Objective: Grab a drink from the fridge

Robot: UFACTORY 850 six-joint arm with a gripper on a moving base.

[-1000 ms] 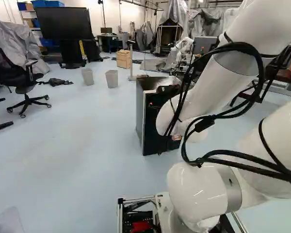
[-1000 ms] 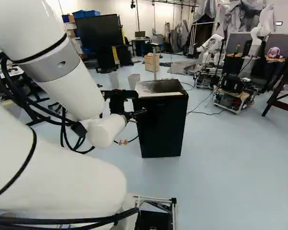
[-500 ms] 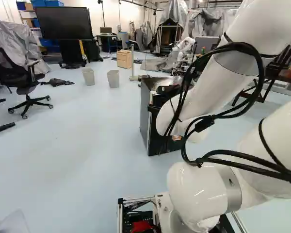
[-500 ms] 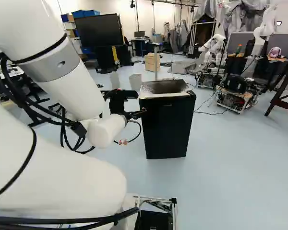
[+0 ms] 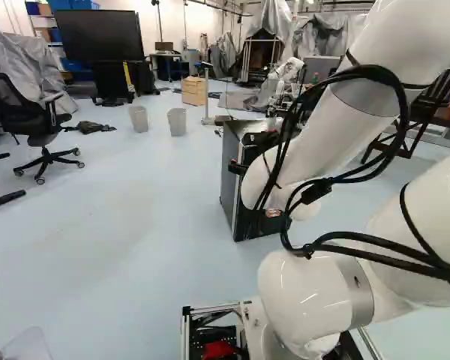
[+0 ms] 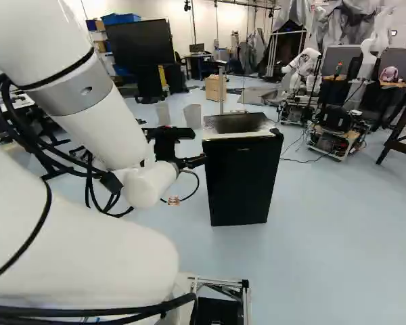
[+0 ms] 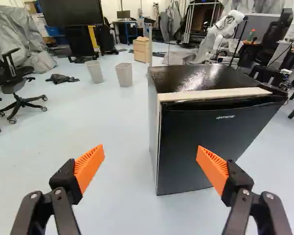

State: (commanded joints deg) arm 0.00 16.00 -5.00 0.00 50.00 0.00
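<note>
In the left base view the arm blocks part of the fridge. The right base view shows it upright beyond the gripper — long axis vertical, door toward the base. In the wrist view, the fingers are spread wide, with the fridge ahead and two bins beyond.
</note>
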